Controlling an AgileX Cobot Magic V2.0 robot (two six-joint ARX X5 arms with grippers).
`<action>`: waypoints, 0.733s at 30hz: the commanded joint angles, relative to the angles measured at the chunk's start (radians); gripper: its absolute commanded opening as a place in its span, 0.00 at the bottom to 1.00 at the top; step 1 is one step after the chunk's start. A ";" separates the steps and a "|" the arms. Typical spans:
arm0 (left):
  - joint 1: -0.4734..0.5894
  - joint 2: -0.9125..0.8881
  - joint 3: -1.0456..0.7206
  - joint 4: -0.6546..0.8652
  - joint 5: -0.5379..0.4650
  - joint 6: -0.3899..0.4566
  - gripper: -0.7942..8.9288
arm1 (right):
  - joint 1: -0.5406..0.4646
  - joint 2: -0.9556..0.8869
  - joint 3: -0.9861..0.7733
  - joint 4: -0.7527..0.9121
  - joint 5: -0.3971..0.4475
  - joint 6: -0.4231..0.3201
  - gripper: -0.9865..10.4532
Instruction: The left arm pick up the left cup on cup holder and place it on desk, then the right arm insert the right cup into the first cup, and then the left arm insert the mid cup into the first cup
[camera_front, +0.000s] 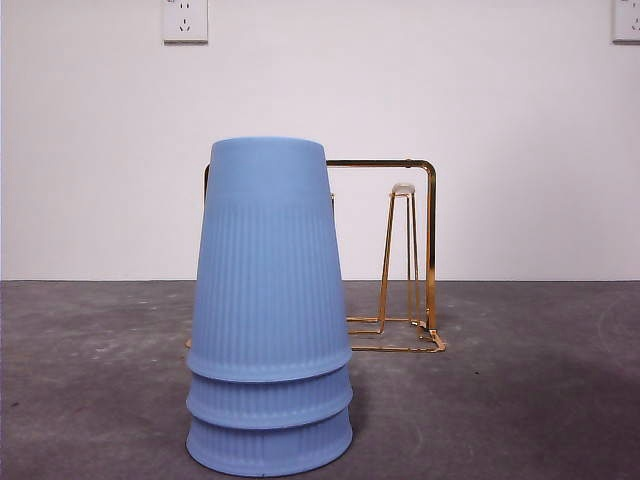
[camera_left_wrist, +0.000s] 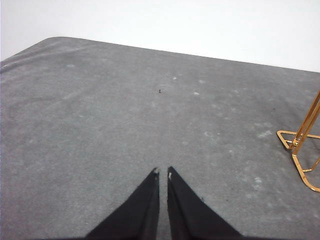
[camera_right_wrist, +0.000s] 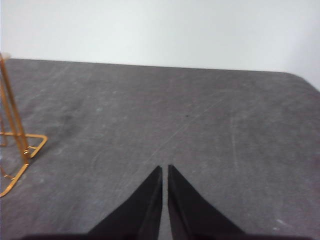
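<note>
Three ribbed pale-blue plastic cups (camera_front: 268, 310) stood nested mouth-down in one stack on the matt dark grey counter (camera_front: 520, 400), in front of the shiny gold wire cup holder (camera_front: 410, 262), hiding its left part. The holder's visible pegs were bare; one thin upright peg with a pale tip (camera_front: 403, 190) stood free under the rounded frame. The left gripper (camera_left_wrist: 163, 173) hung over bare counter, its black jaws nearly closed with only a slit between them and nothing held, the holder's base corner off to one side. The right gripper (camera_right_wrist: 164, 169) was likewise narrowed to a slit and empty, with the holder's opposite corner at its view's edge. Judged from this layout, all three placements looked done and the step in hand was retreat. Done well, that would mean both arms kept clear of the tall stack, which was widest at its base, and clear of the light wire rack, which a brush could slide.
</note>
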 joint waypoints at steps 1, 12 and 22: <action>0.002 -0.001 -0.020 -0.004 0.000 0.008 0.10 | -0.014 -0.037 -0.029 0.023 -0.002 -0.018 0.10; 0.002 -0.001 -0.020 -0.004 0.000 0.008 0.10 | -0.024 -0.102 -0.136 -0.011 -0.003 -0.017 0.10; 0.002 -0.001 -0.020 -0.004 0.000 0.008 0.10 | -0.023 -0.102 -0.136 0.006 -0.003 -0.017 0.10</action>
